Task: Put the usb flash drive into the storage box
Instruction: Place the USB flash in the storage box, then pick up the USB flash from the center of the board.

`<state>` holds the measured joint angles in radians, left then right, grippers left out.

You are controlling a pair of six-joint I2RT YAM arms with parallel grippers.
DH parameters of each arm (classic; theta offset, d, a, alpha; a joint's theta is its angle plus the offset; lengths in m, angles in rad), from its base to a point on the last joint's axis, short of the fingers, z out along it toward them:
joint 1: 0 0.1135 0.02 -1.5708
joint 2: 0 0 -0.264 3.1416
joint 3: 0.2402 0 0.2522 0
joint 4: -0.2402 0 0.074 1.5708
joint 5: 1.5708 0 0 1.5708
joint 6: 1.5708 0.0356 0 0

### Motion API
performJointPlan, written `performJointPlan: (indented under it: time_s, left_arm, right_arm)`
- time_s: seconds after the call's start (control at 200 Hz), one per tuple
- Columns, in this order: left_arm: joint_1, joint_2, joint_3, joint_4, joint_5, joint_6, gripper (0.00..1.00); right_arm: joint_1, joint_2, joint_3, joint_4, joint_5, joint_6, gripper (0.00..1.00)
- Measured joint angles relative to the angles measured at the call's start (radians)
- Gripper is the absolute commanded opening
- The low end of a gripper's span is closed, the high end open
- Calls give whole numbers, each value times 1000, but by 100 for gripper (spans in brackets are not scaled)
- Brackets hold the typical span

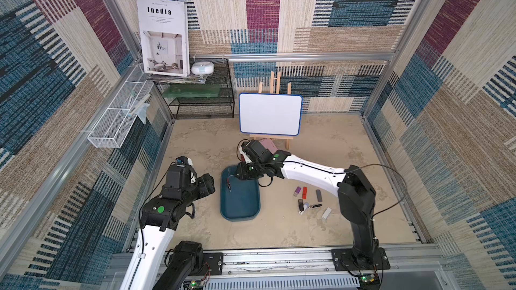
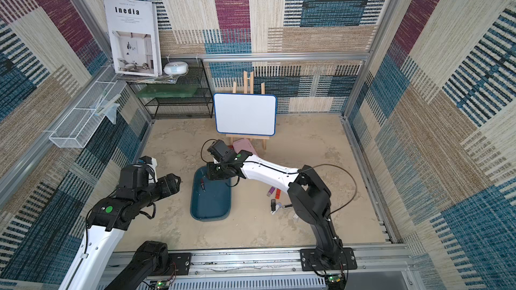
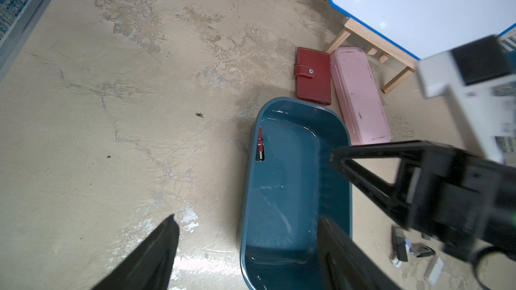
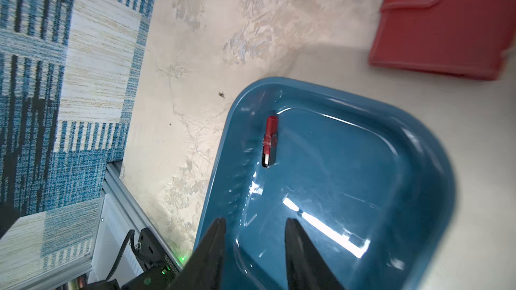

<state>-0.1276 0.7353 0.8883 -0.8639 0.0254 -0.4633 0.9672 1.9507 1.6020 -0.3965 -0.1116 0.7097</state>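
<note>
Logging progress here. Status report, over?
Jaws open and empty on left gripper and right gripper; right hangs above the shallow teal-blue plastic tray. One small red USB flash drive lies inside it. Nothing blocking.

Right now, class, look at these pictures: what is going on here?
The right pincer hovers open and empty over the teal storage box, where a red USB flash drive lies near one wall. The left pincer hangs open beside the box, holding nothing. Several more flash drives lie on the table.
</note>
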Motion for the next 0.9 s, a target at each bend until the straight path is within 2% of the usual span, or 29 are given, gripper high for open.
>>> performJointPlan:
  time_s: [0.195, 0.305, 0.416, 0.556, 0.731, 0.796, 0.901]
  left_arm:
    - [-29, -7, -11, 19, 91, 31, 75]
    - [-94, 5, -11, 38, 131, 49, 71]
    - [-221, 35, -6, 51, 134, 51, 69]
    - [-452, 124, 6, 68, 100, 37, 67]
    - [-782, 374, 100, 113, -32, -5, 67]
    - [-847, 518, 170, 140, -72, -9, 67]
    - [-890, 735, 285, 163, -109, -9, 65]
  right_arm:
    - [-38, -353, -292, 48, 265, -119, 46]
    - [-120, -540, -493, 97, 387, -167, 47]
    - [-300, -695, -690, 144, 409, -170, 47]
    - [-460, -804, -888, 201, 401, -150, 56]
    - [-569, -819, -1048, 294, 411, -111, 55]
    - [-593, -822, -1093, 323, 423, -97, 55]
    - [-600, -855, -1164, 375, 444, -88, 54]
